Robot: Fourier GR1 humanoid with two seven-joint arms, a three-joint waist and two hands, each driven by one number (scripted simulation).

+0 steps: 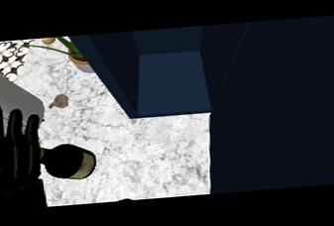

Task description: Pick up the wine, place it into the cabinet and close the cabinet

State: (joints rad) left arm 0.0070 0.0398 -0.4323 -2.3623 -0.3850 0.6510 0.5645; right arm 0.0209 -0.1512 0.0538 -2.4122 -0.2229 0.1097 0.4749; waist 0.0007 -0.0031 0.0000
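Wine, a dark round bottle with a tan label (pixel 69 162), sits on the white marble counter (pixel 151 151) at near left, touching the black left robot hand (pixel 9 147); fingers straight, holding nothing. Bottle's left side hidden behind them.

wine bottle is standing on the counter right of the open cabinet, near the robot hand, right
Not quite: the head view shows the wine bottle on the counter left of the open cabinet, not right. It is near the left robot hand.
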